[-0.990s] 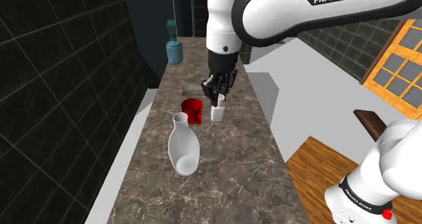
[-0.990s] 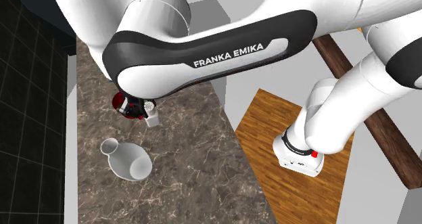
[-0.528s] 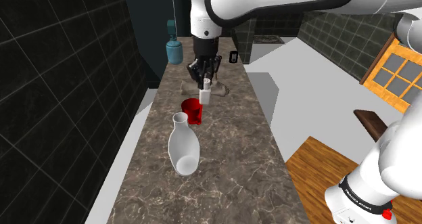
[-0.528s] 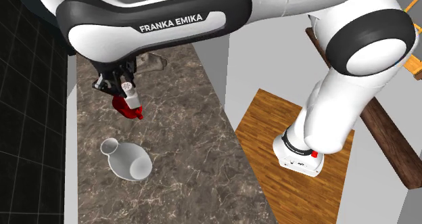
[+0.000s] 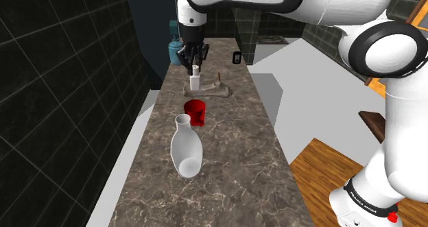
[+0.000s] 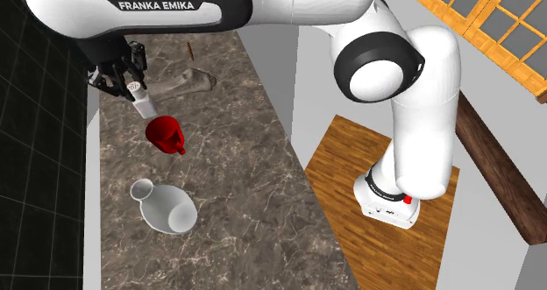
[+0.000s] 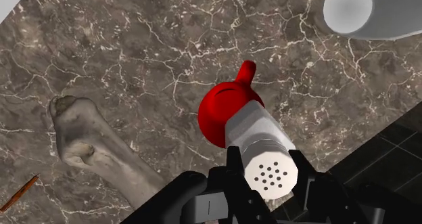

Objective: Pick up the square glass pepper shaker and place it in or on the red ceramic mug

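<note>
Grey-white square pepper shaker [image 7: 265, 155] with a perforated cap hangs clamped in the all-black two-finger gripper [image 7: 269, 189], lifted clear of the brown marble desk [image 5: 233, 171]. Cap end sits at the fingers, and the long axis runs down along the gripper with the base toward the desk. Glossy red mug [image 7: 222, 114] with a stub handle stands mid-desk, a bit toward the long edge by the dark tiled wall. It lies below and just past the shaker's base, slightly off-line. Likely next: centre over the mug, then lower. Mug sits between a grey bone-shaped piece [image 5: 209, 88] and a white round vase [image 5: 185, 150]. Arm lettering [image 6: 171, 5] reads "FRANKA EMIKA".
</note>
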`<state>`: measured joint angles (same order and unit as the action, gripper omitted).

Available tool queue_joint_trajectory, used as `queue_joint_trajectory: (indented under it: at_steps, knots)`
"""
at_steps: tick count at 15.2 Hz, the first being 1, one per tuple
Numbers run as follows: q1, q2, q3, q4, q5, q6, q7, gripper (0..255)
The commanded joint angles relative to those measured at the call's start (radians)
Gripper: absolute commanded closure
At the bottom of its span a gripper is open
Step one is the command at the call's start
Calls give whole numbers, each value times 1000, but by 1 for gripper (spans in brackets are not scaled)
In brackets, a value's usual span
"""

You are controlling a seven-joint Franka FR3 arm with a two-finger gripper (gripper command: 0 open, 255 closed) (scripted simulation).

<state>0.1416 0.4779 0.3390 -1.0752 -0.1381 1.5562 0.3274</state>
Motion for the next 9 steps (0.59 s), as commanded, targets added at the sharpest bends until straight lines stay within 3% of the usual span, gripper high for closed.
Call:
queue_joint_trajectory:
  at_steps: [1,9]
  knots:
    - [3,29,-4,23,-7,5,-3,255]
    - [-19,-7,-3,-143,2,135,-2,255]
